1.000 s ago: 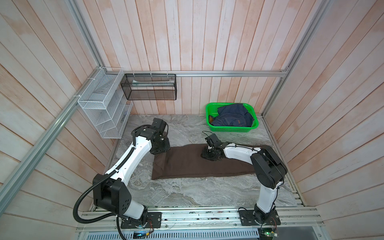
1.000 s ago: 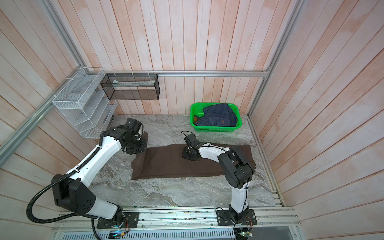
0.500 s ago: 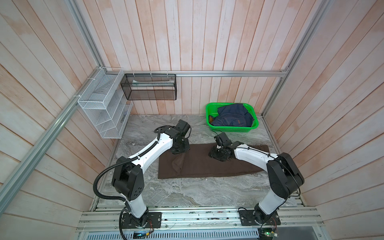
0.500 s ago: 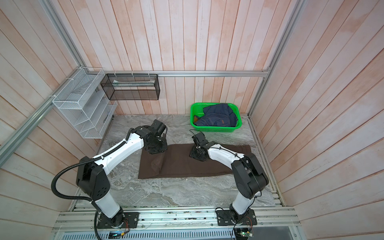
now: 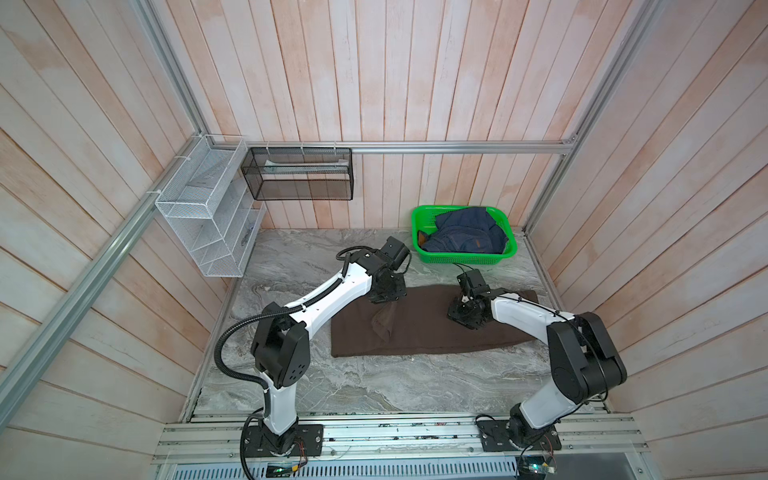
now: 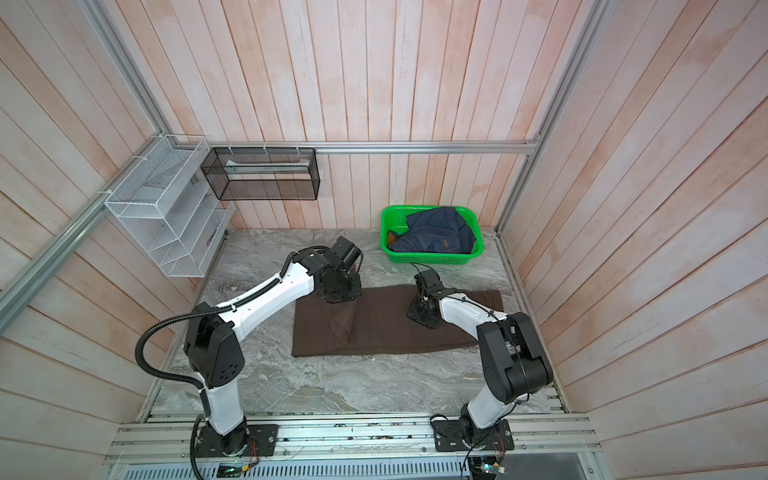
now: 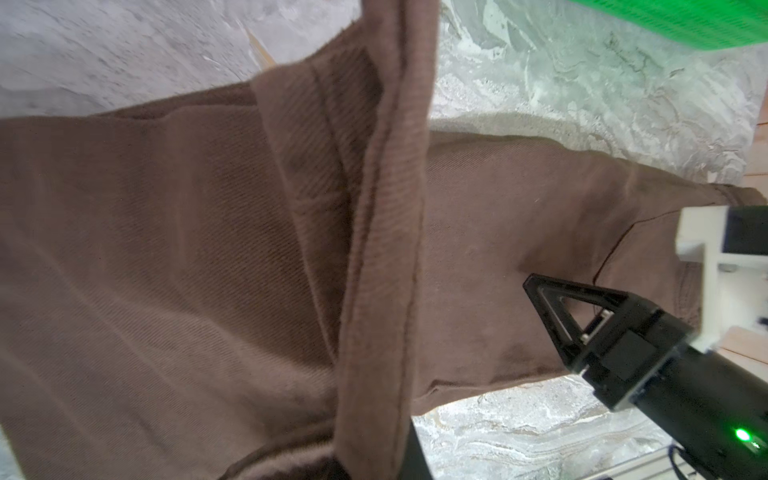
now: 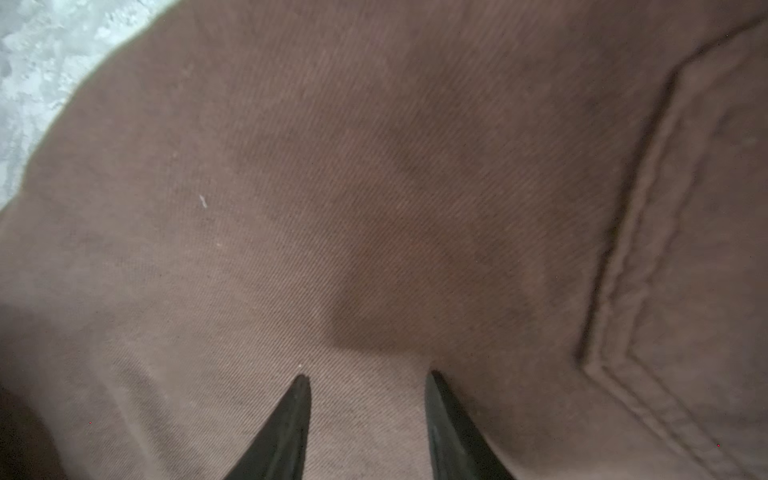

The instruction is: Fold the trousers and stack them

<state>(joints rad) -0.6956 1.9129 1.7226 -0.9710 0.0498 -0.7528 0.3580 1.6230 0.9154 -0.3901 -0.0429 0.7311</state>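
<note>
Pale wooden planks wall in a grey marbled surface [image 5: 374,386], with a green plastic mesh basket [image 5: 465,258] holding a navy denim garment [image 5: 465,237] at its far right corner. In both top views the dark chocolate-brown soft twill trousers [image 5: 428,328] lie flat across the middle. The left tool [image 5: 384,297] pinches a raised leg end [image 5: 383,322], and the right tool [image 5: 463,318] rests on the cloth. The leg end should travel level toward the right edge, edges matched before release. The left wrist view shows its stitched hem hanging limp. In the right wrist view the spread tips press matte diagonal weave beside a double-stitched pocket seam [image 8: 623,249].
</note>
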